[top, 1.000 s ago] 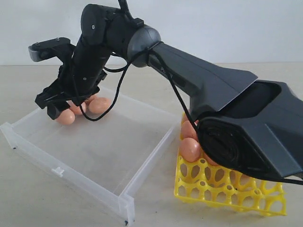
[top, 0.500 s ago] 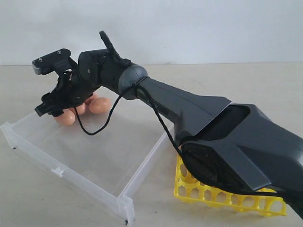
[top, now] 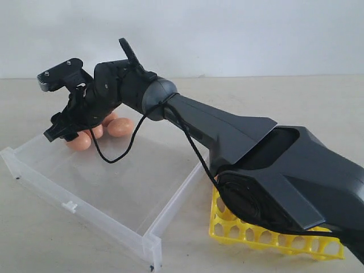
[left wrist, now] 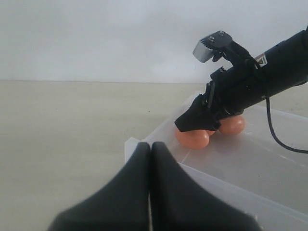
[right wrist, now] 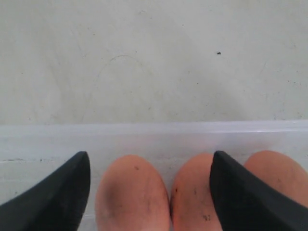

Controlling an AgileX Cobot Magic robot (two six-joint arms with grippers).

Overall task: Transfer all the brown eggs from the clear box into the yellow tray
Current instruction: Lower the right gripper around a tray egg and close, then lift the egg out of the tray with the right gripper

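Three brown eggs [top: 120,127] are seen lying close together at the far left corner of the clear box [top: 74,200], just inside its wall; the box is set on the table [top: 296,96], with the yellow tray [top: 267,239] just beside its near right corner, largely hidden under the right arm; the right gripper [top: 60,129] is held low over the eggs with its jaws wide apart, one egg and part of a second being framed between its fingers [right wrist: 53,192]; whether any egg is touched cannot be told; the left gripper [left wrist: 150,147] is out of the exterior view, its jaws pressed together.
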